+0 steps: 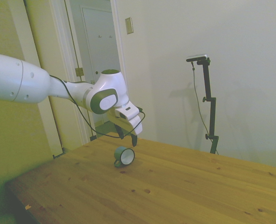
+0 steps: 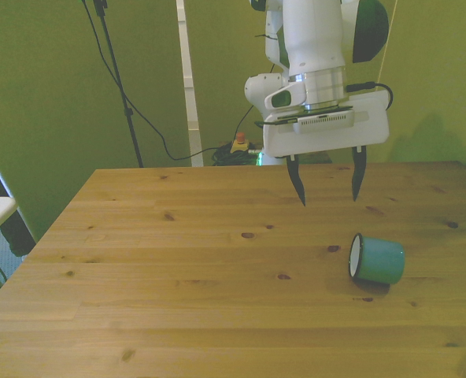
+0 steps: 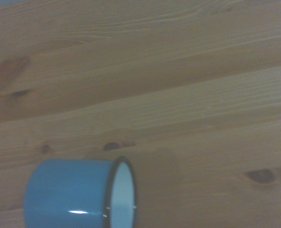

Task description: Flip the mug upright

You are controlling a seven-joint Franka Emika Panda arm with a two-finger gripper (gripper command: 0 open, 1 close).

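Small teal enamel-style mug (image 2: 376, 261) w/ white inside and thin dark rim lies on its side on the wooden table (image 2: 178, 276), toward the front view's right edge, mouth facing the front view's left. Empty, nothing spilled nearby. White two-finger gripper (image 2: 327, 185) hangs above the table just beside the mug, not touching, fingers apart. Mug prob light, stiff, glossy so slippery & may roll. Best hold prob across rim wall; handle barely shows in side view
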